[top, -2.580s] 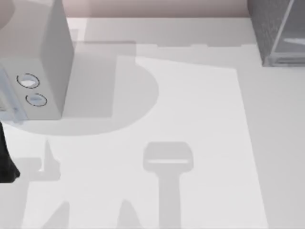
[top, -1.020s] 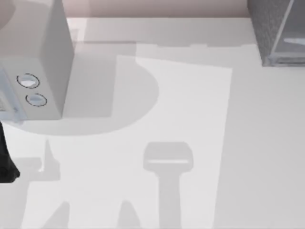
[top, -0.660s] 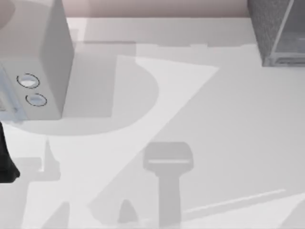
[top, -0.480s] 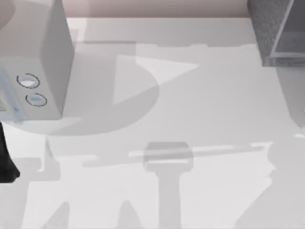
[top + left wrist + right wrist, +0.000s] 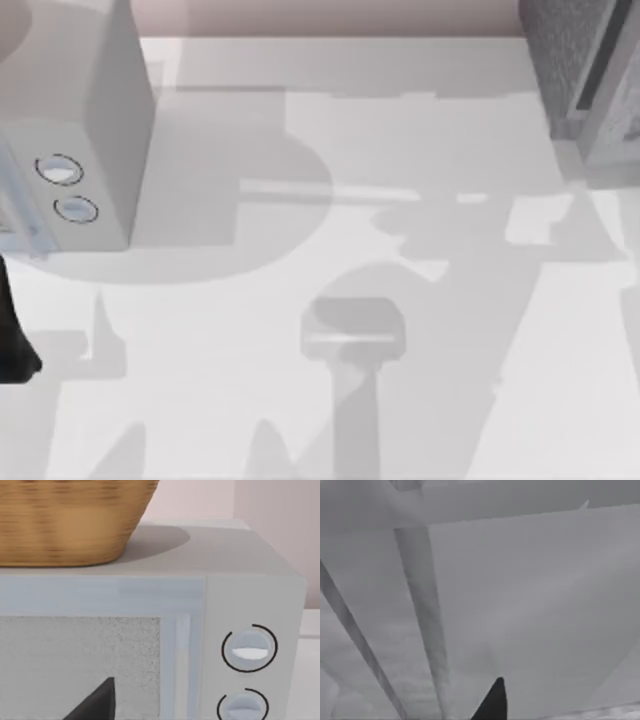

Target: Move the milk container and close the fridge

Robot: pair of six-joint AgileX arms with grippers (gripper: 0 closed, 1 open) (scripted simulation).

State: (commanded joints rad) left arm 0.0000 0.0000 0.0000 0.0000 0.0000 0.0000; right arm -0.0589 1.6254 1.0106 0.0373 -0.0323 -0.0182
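The fridge (image 5: 555,50) stands at the table's far right corner, dark grey and speckled, with its paler door panel (image 5: 615,100) lying close along its front. In the right wrist view a smooth grey panel (image 5: 530,595) sits very close, and my right gripper's dark fingertip (image 5: 492,702) points at it. My left arm (image 5: 10,340) is parked at the table's left edge. My left gripper's dark fingertip (image 5: 97,705) faces the microwave's window. The milk container is out of view.
A light grey microwave (image 5: 90,120) with two round dials (image 5: 60,170) stands at the far left, with a wicker basket (image 5: 65,520) on top of it. Broad shadows cross the white table (image 5: 200,400).
The fridge's paler door panel has swung in towards the cabinet. Large shadows have swept across the table from the right. The left arm has not moved.
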